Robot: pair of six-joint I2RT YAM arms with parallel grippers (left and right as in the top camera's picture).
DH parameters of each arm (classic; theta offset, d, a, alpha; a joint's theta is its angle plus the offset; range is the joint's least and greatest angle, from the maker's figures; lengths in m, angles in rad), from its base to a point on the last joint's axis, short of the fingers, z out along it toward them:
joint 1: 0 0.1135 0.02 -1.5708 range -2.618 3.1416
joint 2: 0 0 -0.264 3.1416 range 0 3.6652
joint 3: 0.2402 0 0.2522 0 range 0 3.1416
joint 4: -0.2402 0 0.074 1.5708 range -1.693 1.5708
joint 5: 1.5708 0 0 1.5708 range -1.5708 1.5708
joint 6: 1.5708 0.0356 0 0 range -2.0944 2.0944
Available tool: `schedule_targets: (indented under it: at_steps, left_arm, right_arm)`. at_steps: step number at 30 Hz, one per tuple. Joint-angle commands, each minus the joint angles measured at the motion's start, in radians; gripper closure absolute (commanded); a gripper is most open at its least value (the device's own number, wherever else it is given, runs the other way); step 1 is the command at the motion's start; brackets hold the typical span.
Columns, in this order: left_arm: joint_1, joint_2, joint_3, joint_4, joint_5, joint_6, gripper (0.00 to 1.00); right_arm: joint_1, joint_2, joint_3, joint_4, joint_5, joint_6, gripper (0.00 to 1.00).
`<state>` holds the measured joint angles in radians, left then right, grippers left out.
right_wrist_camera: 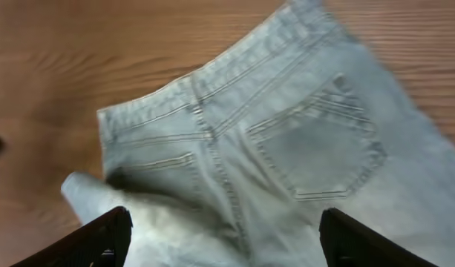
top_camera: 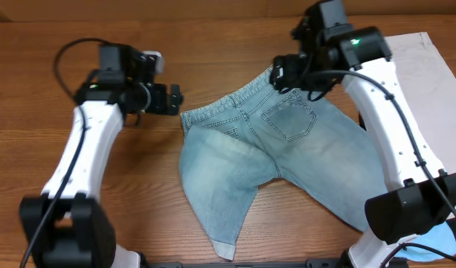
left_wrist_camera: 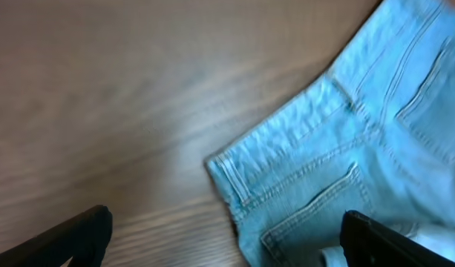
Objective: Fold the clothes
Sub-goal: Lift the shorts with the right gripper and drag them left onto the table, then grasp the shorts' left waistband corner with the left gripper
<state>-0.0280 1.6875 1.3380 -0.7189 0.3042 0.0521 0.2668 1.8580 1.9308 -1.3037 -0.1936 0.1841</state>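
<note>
Overhead first, starting on my side of the table [top_camera: 34,149] and going out. Close to the foot of my right arm, a bit of pale-blue cloth [top_camera: 445,242] peeks out at the edge. Next come the denim jeans [top_camera: 242,171]. They lie on the wood with one leg folded over the seat and the back side up, so I can see a back pocket [top_camera: 291,119]. One leg points toward me and ends in a cuffed hem [top_camera: 224,249]. The other leg spreads out to my right, under my right arm. The waistband [top_camera: 228,100] is on the far side and slants up to the right.

My left gripper [top_camera: 175,99] sits just beside the left corner of the waistband. In the left wrist view its two black fingers [left_wrist_camera: 71,237] are wide apart, and that corner lies below the gap. They hold nothing. They do not touch the cloth.

My right gripper [top_camera: 278,74] is over the other end of the waistband. In the right wrist view its fingers [right_wrist_camera: 101,233] are spread wide too — nothing is held — and the pocket lies below them. A little cloth is bunched up near one finger.

Farther right, beige shorts [top_camera: 425,82] lie at the table's edge, partly under my right arm.
</note>
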Motion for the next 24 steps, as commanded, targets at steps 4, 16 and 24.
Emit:
schedule_targets:
  at_steps: [4, 16, 24]
  left_arm:
    - [-0.025, 0.139, 0.019, -0.022, 0.168, -0.029, 0.03]
    - [-0.031, 0.264, 0.019, -0.003, 0.119, -0.172, 0.24]
    - [-0.092, 0.293, 0.019, 0.016, -0.027, -0.209, 0.24]
  right_arm:
    - [-0.028, -0.004, 0.013, -0.011, 0.008, -0.002, 0.19]
    - [-0.028, -0.004, 0.013, -0.010, 0.040, -0.001, 0.30]
    - [-0.028, -0.004, 0.013, -0.008, 0.066, -0.001, 0.31]
